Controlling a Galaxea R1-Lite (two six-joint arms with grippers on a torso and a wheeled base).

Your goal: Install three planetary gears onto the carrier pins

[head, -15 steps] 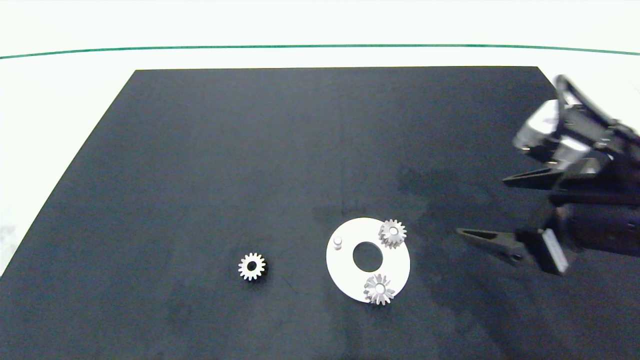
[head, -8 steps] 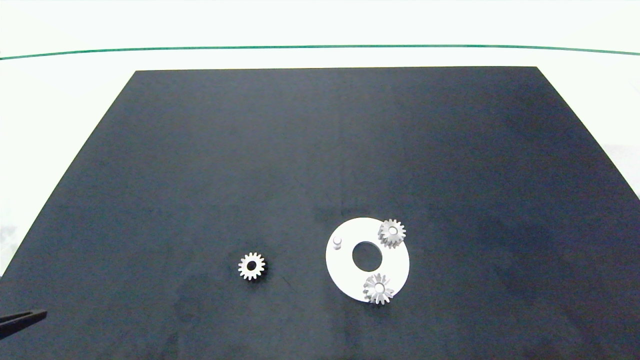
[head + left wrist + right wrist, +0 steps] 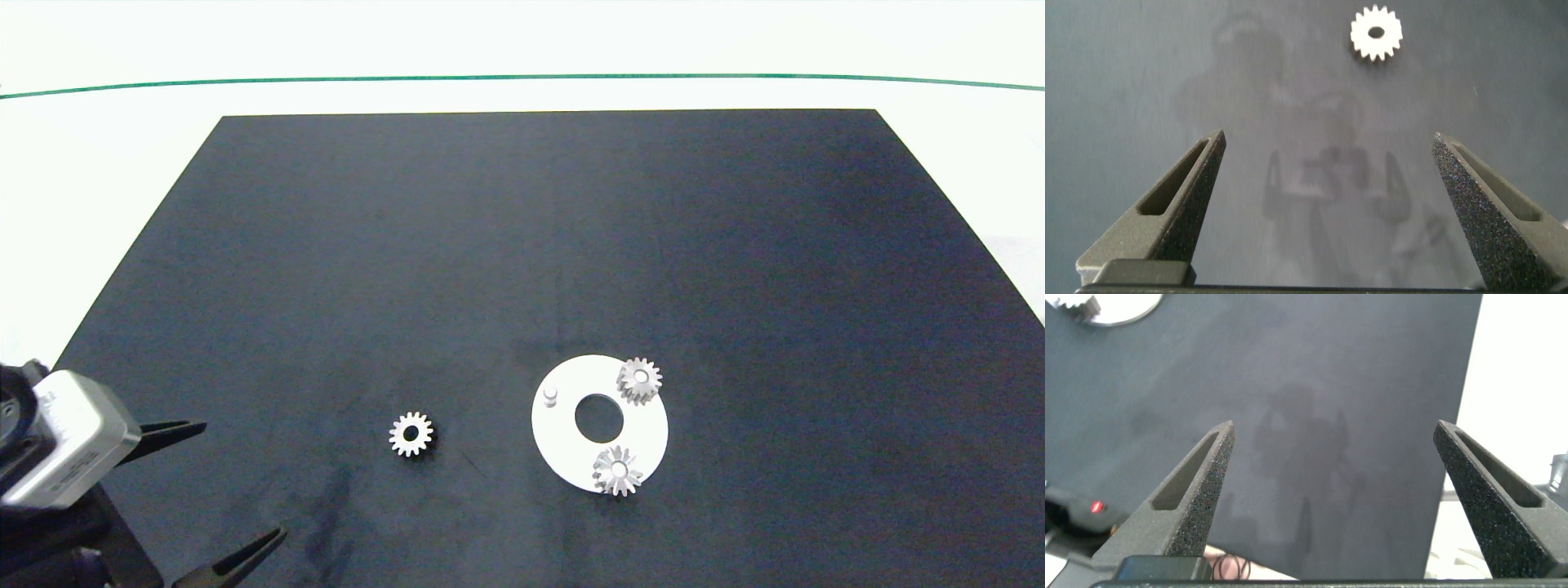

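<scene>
Loose gear (image 3: 411, 434) lies flat on the dark mat (image 3: 522, 245), lower centre-left of the head frame, hole up, well apart from the white disc (image 3: 563, 457) to its right. It is round, so it has no long axis to line up with; any grip across its teeth should serve.

Disc status: two gears seated, one at the disc's upper right (image 3: 640, 380), one at its lower edge (image 3: 618, 471). One pin (image 3: 551, 396) stands bare at the disc's upper left, the side facing the loose gear. Judged: two of three installed, one left.

Left gripper (image 3: 216, 490) is at the lower left corner of the head frame, fingers spread wide, holding nothing. The loose gear lies to its right and slightly up-frame, with open mat between them. In the left wrist view the gear (image 3: 1376, 33) sits ahead of the spread fingers (image 3: 1184, 196), near the frame's top and right of centre, so the approach looks to need a forward reach with a small sideways correction.

Right gripper (image 3: 1331, 498) is out of the head frame; its wrist view shows fingers spread, empty, over the mat's edge, with a sliver of the disc (image 3: 1123, 309) at upper left. The left arm is judged the nearer to the gear.

Mat is flat, matte, uncluttered around the gear; room for descent looks ample. Risk: a thin gear lying flat may skate on the mat when pinched.
</scene>
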